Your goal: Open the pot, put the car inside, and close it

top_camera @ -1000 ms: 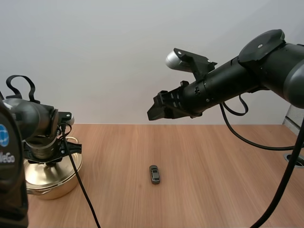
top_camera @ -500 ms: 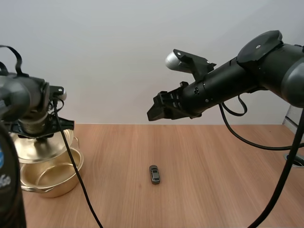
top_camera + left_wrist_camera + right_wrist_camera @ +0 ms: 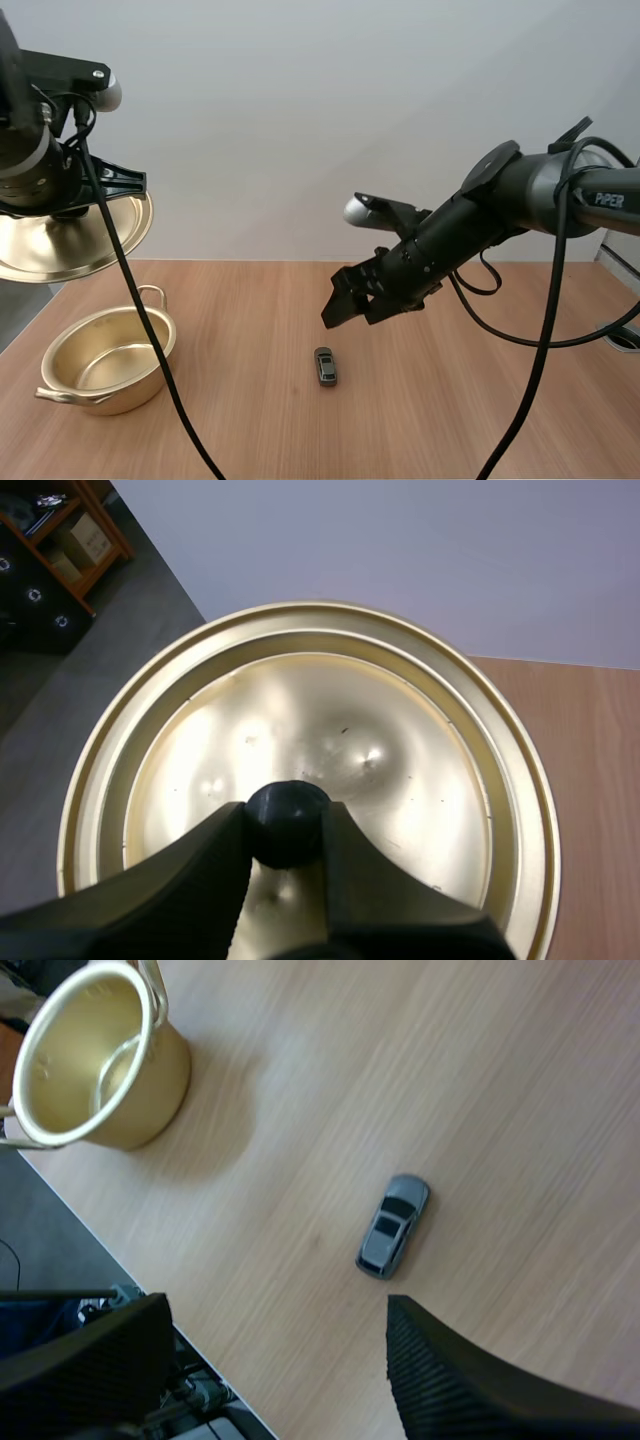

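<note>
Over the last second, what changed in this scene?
The left claw, shut on the black knob of the round gold metal lid, lifted it off the gold metal pot and raised it high. The open right claw came down toward the small grey toy car. Pot and car stayed put.

**Gold, grey and black on pale wood**

The pot [image 3: 140,388] and its lid [image 3: 75,235] gleam brassy gold; the lid's knob [image 3: 285,823] is black. The little car [image 3: 325,366] is grey with dark windows. The table [image 3: 480,380] shows light brown wood grain.
</note>
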You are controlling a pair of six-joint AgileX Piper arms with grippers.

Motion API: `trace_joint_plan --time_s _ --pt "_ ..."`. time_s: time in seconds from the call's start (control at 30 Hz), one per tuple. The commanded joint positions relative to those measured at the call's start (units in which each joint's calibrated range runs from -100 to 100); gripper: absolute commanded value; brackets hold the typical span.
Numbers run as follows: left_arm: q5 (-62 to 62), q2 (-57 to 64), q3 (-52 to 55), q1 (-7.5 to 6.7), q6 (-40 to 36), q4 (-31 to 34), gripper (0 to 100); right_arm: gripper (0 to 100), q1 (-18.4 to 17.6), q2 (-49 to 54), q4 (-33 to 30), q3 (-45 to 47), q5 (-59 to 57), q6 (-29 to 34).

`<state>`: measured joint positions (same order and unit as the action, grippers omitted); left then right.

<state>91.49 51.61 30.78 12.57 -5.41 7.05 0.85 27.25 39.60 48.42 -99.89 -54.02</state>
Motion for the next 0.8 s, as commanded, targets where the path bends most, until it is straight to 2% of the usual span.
trace_joint_plan --time_s 0.0,0.23,0.43,0.6,0.77 --pt "3.0 5.4 0.1 0.02 0.0 -0.2 0 100 0.0 -0.6 0.0 2.2 -0.1 -1.4" --pt "6.5 12.7 0.1 0.02 1.4 -0.3 0 100 -0.8 -1.1 0.7 4.5 7.0 -3.8" --pt "8.4 12.7 0.1 0.02 1.4 0.2 0 100 -5.9 -1.6 0.5 4.5 15.3 -3.2" --pt "8.4 12.7 0.1 0.02 1.8 0.5 0 100 -8.4 -5.2 -7.4 4.5 22.2 1.6" --pt "8.4 12.7 0.1 0.02 1.9 0.5 0 100 -8.4 -10.0 -8.3 4.5 27.5 2.2"
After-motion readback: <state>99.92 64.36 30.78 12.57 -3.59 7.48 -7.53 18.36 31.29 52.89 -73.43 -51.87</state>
